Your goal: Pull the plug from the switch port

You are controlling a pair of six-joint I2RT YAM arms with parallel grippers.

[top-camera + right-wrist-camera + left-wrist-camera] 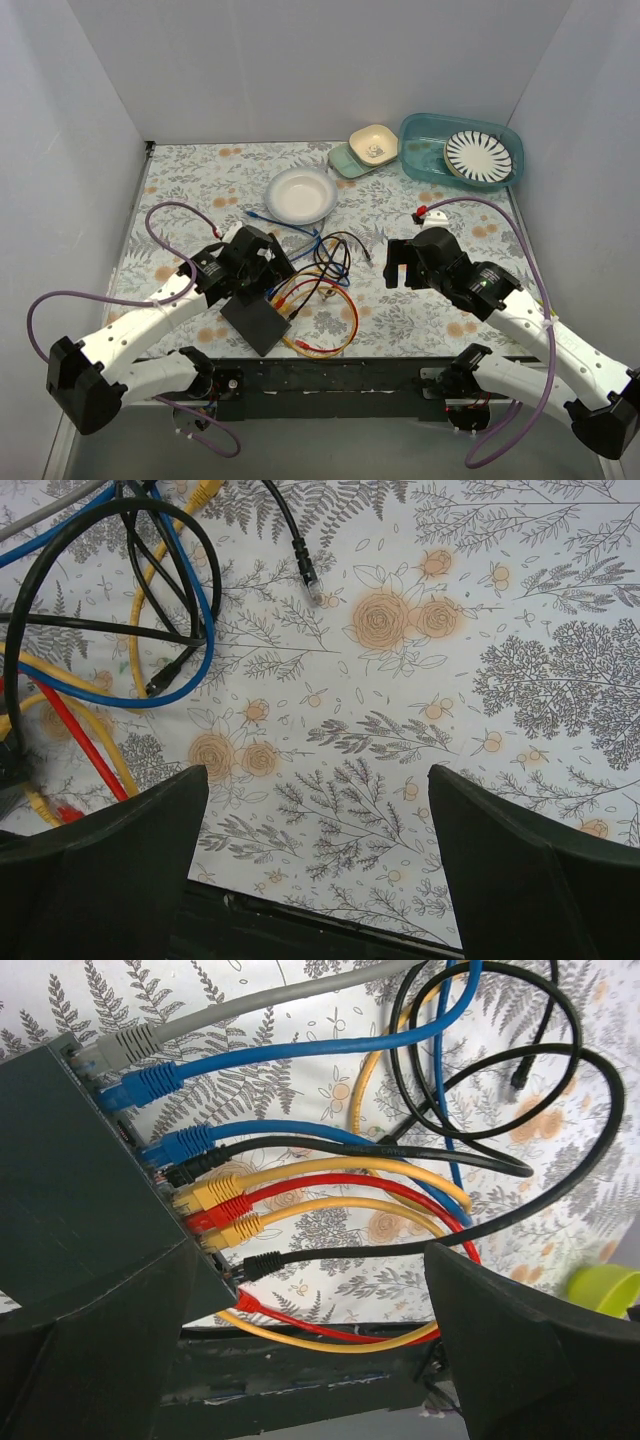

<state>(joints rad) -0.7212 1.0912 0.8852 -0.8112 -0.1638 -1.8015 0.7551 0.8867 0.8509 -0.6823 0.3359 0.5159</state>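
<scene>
The bench [200,180], covered by a flowered cloth, is closed in by walls on the left, right and far sides. A teal tub [412,150] and a white bowl [300,195] are set toward the far side, well apart from the work. The switch [258,320] lies flat at the near left-centre, close to the near edge. It is turned cornerwise, so its socket row faces far-right into the cable tangle [325,280].

The left hand [305,1355] is held over that socket edge, spread wide with nothing pinched; this is judged a lining-up for a grasp. The right hand [315,865] is likewise spread and empty over bare cloth to the right, where open room is found.

The plugs are packed side by side, from the grey plug [120,1045] through blue, black, yellow and red. Little gap is offered between neighbours, so a narrow approach is judged necessary. Which plug is meant cannot be told.
</scene>
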